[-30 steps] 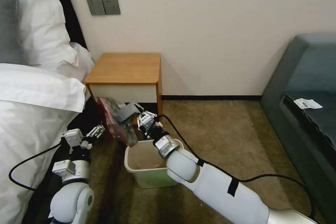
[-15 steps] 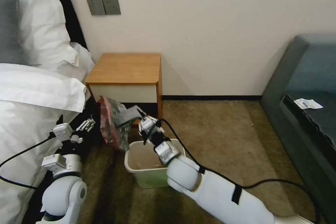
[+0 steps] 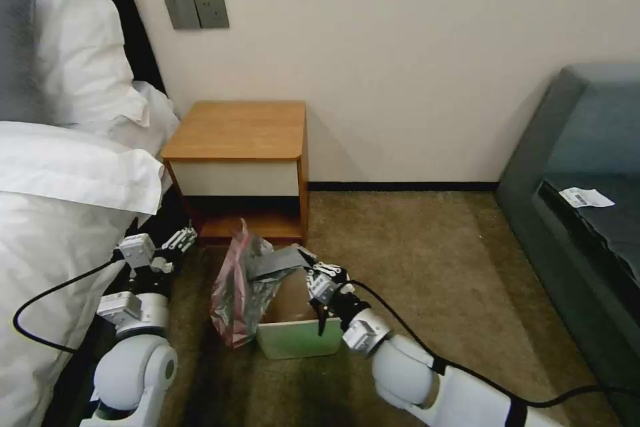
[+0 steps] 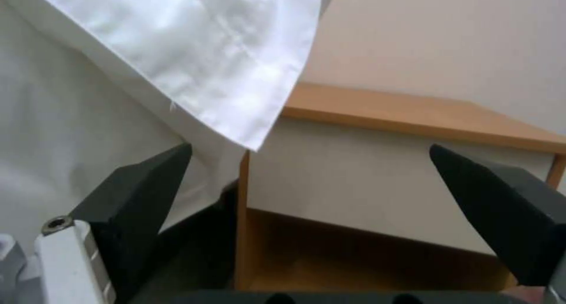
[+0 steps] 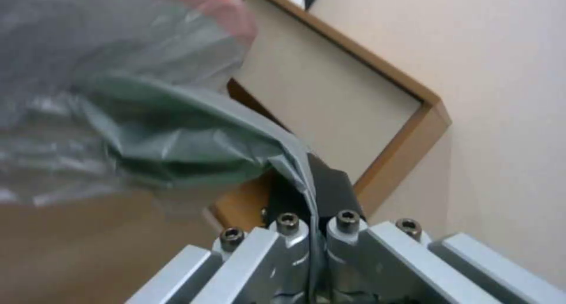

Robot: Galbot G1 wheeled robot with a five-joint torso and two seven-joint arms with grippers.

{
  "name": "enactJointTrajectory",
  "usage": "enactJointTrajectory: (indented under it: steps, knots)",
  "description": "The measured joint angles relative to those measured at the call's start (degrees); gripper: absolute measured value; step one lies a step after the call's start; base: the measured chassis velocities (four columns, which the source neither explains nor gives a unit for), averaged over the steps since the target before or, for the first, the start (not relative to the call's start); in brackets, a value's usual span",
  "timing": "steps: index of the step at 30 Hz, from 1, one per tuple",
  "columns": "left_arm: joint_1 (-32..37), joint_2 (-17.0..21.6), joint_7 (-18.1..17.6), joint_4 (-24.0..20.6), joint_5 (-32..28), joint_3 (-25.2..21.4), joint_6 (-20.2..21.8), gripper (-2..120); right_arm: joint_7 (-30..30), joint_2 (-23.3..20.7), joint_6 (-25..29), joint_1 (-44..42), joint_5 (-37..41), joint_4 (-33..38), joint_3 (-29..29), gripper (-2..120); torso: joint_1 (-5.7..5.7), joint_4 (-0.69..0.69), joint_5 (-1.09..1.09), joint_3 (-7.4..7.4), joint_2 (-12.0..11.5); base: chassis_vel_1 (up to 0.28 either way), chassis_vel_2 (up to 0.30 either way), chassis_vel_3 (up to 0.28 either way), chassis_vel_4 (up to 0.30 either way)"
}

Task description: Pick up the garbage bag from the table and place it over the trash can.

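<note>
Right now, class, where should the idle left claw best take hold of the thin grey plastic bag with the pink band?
The loose pink-banded mouth edge drooping outside the bin's left side, approached from the left; the right claw pinches the opposite edge.

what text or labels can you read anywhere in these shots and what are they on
No text can be read.
White slip on the dark sofa: barcode-like print, too small to read.
Grey wall plates: no lettering visible.
Garbage bag, trash can, table: no print visible.
</note>
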Motion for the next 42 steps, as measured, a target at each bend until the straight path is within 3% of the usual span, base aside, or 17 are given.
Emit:
enactJointTrajectory:
  steps: [12, 23, 24, 35, 38, 42]
  knots:
    - [0.2, 0.0, 0.0, -0.1, 1.1, 1.6, -0.3, 100, -4.8, -2.8, 1.5, -2.8, 0.1, -0.1, 2.3, 1, 0.0, 0.0, 0.0, 0.0, 0.0, 0.0, 0.0, 0.0, 0.0]
    - [1.6, 2.0, 0.0, -0.1, 1.2, 3.3, 1.7, 100, -12.7, -8.4, 2.6, -3.6, 2.6, 2.8, 5.4, 45, 0.0, 0.0, -0.01, 0.0, 0.0, 0.0, 0.0, 0.0, 0.0]
    - [1.6, 2.0, 0.0, -0.1, 1.2, 3.3, 1.7, 100, -12.7, -8.4, 2.6, -3.6, 2.6, 2.8, 5.4, 45, 0.0, 0.0, -0.01, 0.0, 0.0, 0.0, 0.0, 0.0, 0.0]
    - [3.6, 8.1, 1.6, -2.8, -5.7, 2.7, 11.8, 100, -25.2, -16.3, 3.7, -6.1, 7.5, 7.8, 13.5, 89, 0.0, 0.0, -0.01, 0.0, 0.0, 0.0, 0.0, 0.0, 0.0]
    - [3.8, 9.1, 3.0, -4.0, -8.8, 2.8, 14.8, 100, -27.6, -17.8, 4.6, -7.5, 7.9, 8.3, 16.2, 97, 0.0, 0.0, -0.01, 0.0, 0.0, 0.0, 0.0, 0.0, 0.0]
    - [4.8, 10.5, 4.7, -6.9, -13.5, 2.8, 18.6, 100, -29.4, -19.3, 5.6, -9.8, 9.8, 9.5, 20.5, 100, 0.0, -0.01, 0.0, 0.0, 0.0, 0.0, 0.0, 0.0, 0.0]
